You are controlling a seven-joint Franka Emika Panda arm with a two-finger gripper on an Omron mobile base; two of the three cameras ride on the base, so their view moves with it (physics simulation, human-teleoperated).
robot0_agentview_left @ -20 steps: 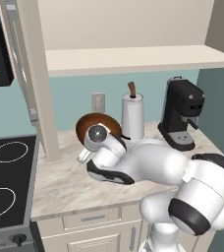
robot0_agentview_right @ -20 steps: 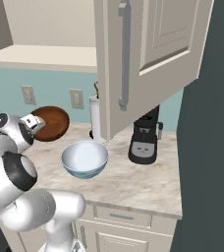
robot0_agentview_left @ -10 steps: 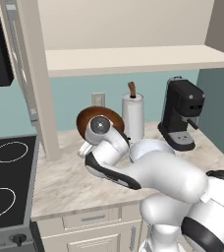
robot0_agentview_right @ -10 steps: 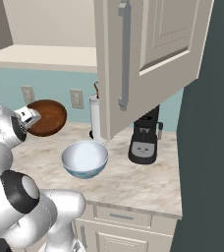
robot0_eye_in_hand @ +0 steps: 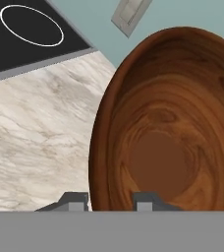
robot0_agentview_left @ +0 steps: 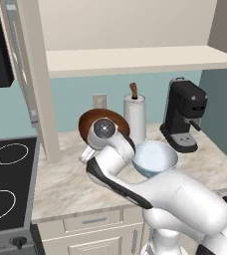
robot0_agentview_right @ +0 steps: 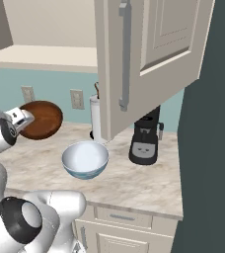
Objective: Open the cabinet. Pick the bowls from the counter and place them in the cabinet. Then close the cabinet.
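Observation:
The dark brown wooden bowl (robot0_eye_in_hand: 173, 123) is tipped on edge and held above the counter (robot0_agentview_left: 60, 184), near the back wall. My gripper (robot0_eye_in_hand: 111, 201) is shut on its rim, one fingertip inside the bowl and one outside. From the right the brown bowl (robot0_agentview_right: 43, 118) hangs off my gripper (robot0_agentview_right: 24, 117) at the left. The white bowl with a blue outside (robot0_agentview_left: 155, 157) (robot0_agentview_right: 85, 159) sits upright on the counter (robot0_agentview_right: 134, 183). The cabinet stands open, its right door (robot0_agentview_right: 149, 59) swung out and its pale shelf (robot0_agentview_left: 135, 57) bare.
A black coffee machine (robot0_agentview_left: 185, 119) (robot0_agentview_right: 145, 141) and a paper towel roll (robot0_agentview_left: 135, 117) stand at the back of the counter. The black stovetop (robot0_agentview_left: 6, 189) (robot0_eye_in_hand: 30, 29) lies to the left. The cabinet's left door (robot0_agentview_left: 33, 74) hangs over the counter's left end.
The brown bowl has gone a little up and to the left in my gripper. My elbow has swung forward. The white bowl has not moved.

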